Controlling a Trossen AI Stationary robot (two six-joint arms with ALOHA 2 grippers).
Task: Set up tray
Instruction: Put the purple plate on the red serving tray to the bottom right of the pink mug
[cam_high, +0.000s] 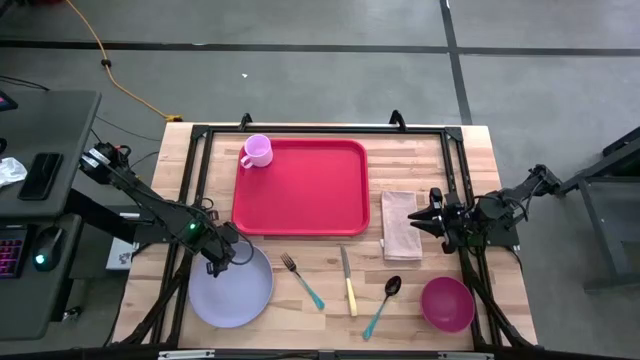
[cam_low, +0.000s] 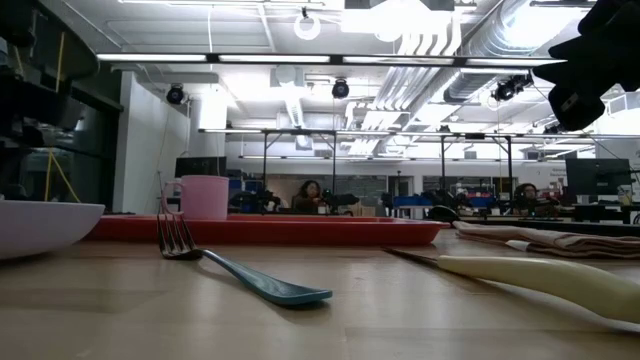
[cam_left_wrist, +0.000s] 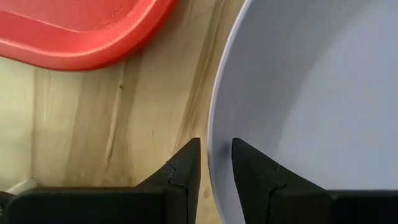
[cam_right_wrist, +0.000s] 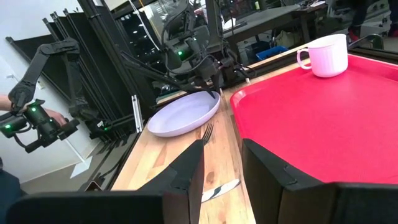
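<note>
Surface (cam_high: 300, 300): pale planked wood, grain lengthwise.
Tray (cam_high: 301, 186): flat glossy red plastic rectangle, rounded corners, low rim, at 12 o'clock of centre.
Plate (cam_high: 232, 289): round smooth lavender plastic, 7 o'clock.
Left hand (cam_left_wrist: 216, 163): dark fingers narrowly parted, straddling plate rim.
Right hand (cam_right_wrist: 222, 163): slightly parted, empty, 3 o'clock.

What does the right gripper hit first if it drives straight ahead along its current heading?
Probably the left arm. The right gripper, jaws apart and empty, points across the wood toward the tray's near rim, with the fork just beside that line. It is well above the table, so it would likely pass over the rim.
</note>
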